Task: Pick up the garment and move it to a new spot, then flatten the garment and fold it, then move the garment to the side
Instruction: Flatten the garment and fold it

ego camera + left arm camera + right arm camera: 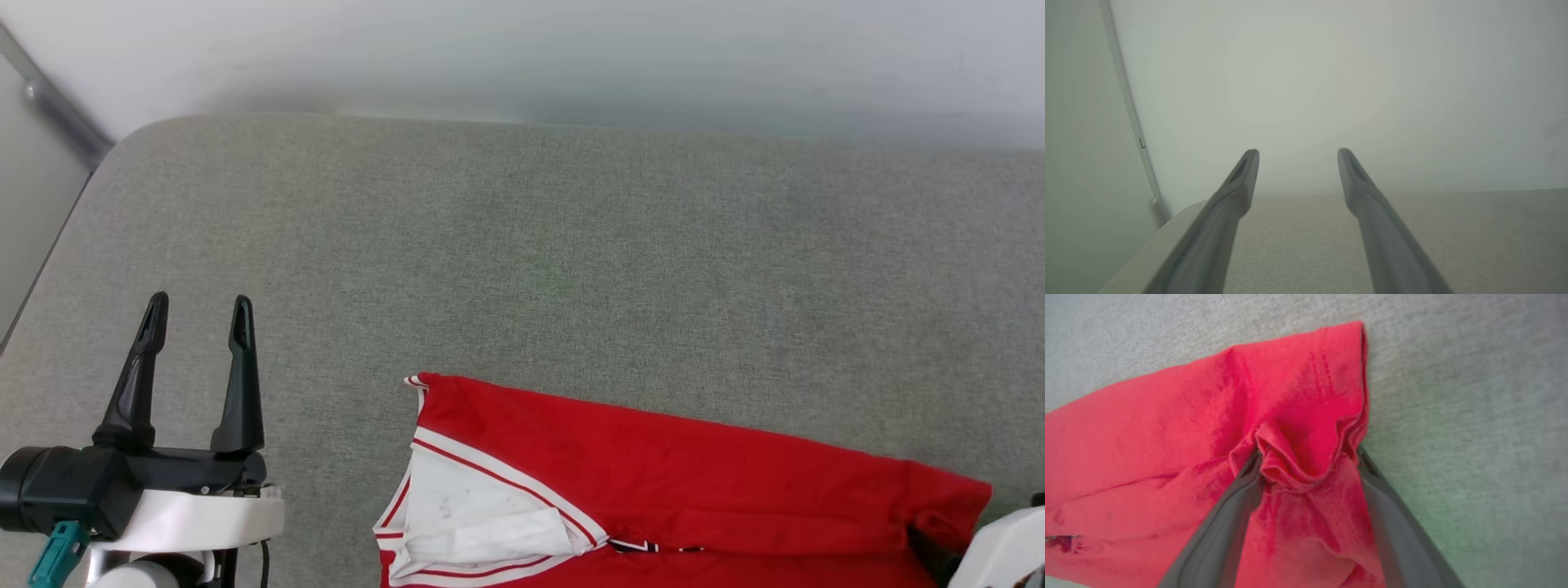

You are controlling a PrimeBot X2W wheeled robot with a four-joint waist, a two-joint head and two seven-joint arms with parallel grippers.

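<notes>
Two long-fingered dark pincers work over a broad grey woven-fabric surface (522, 245) that has a rounded far-left corner. Behind it rises a plain pale wall (522, 49). A slanted grey metal rail (57, 106) runs down the room's corner just beyond the surface's left edge.

The red jersey shirt (669, 465) lies folded on the near right part of the surface, its long red edge slanting toward the right. A white short sleeve (473, 506) with red-white striped trim is turned up at its left end. The far half of the surface is bare grey cloth.

The left pincer (201, 302) hovers at the near left, well apart from the shirt. Its jaws are spread and hold nothing; in the left wrist view the left pincer (1298, 153) points across the surface (1298, 245) toward the wall (1331, 81).

The right pincer (1309, 453) is at the shirt's right end, its white arm casing (1008, 543) showing at the head view's lower right corner. Its jaws stand wide apart, and a rumpled ridge of the red shirt (1167, 428) is bunched between the fingertips, touching both. The cloth is not squeezed flat. Grey surface (1453, 375) lies just beyond that edge.
</notes>
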